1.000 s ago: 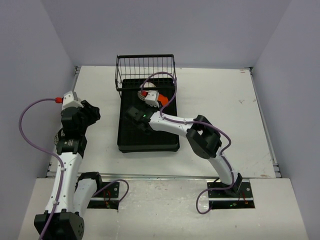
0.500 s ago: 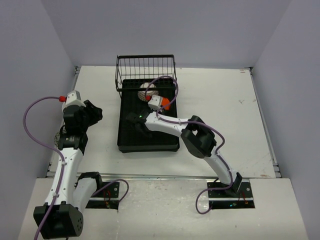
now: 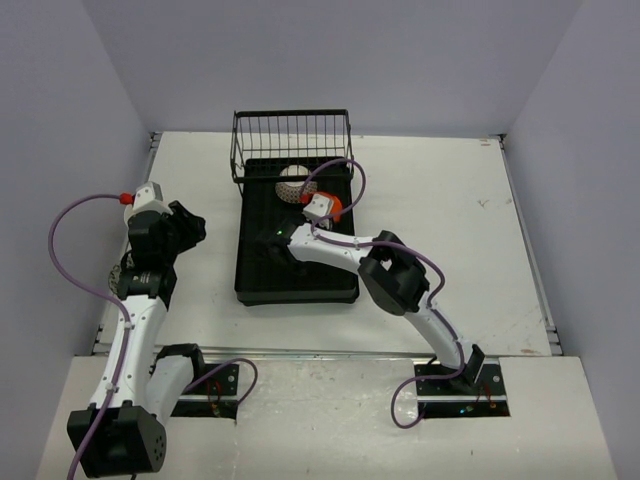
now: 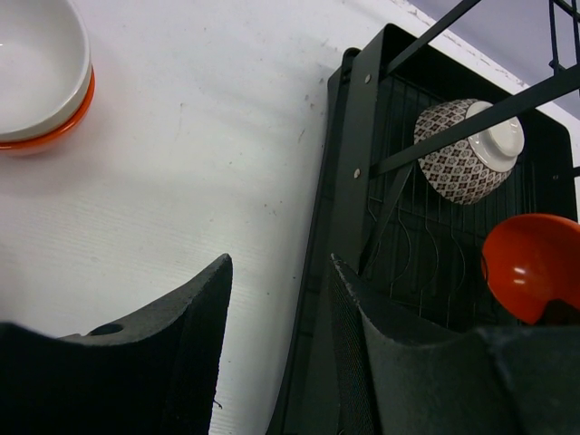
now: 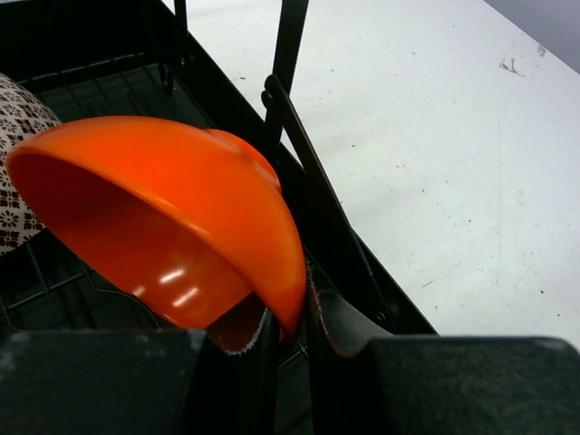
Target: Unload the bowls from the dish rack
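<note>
Sitting mid-table (image 3: 450,230), the dish rack (image 3: 300,282) holds a patterned bowl (image 4: 460,156) at its far end and an orange bowl (image 5: 181,208) by its right wall, rim pinched in the right gripper (image 5: 288,317). Both bowls look rigid, glossy and chippable, so the rim seems the best hold; the left gripper (image 4: 279,272) hangs open and empty left of the rack.

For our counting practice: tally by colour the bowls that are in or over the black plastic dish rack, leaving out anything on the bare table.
Plain orange bowl, gripped by its rim in the right gripper over the black plastic dish rack: 1
Brown-and-white patterned bowl, resting in the rack: 1
Total: 2
</note>
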Controlling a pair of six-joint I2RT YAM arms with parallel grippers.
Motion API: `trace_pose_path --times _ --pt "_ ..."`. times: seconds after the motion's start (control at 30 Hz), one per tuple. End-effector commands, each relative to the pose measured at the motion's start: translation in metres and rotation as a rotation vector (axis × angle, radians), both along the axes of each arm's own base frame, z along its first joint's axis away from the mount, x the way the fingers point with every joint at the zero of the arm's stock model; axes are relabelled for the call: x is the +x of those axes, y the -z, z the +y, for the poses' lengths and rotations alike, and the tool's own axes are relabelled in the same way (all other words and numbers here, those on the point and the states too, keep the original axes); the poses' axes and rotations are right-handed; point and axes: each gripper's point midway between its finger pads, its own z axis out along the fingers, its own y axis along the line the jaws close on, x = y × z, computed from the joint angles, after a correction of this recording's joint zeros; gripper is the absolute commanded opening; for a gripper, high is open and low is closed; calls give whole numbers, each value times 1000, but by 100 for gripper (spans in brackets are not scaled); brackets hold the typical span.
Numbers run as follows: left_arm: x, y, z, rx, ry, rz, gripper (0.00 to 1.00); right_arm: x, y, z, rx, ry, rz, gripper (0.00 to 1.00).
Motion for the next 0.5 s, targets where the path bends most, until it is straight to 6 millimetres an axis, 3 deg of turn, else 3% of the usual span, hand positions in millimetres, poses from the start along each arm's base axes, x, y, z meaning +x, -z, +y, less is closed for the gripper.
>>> trace_pose_path --times 0.0,0.2,0.47 --pt "6 -7 -1 -2 2 -42 48 -19 -26 -26 -99 6 75 0" --pt "6 -3 1 4 -7 -35 47 -20 -41 -27 -91 -3 58 0" --pt "7 -2 1 4 -10 -32 48 -28 -64 -1 -75 -66 33 0"
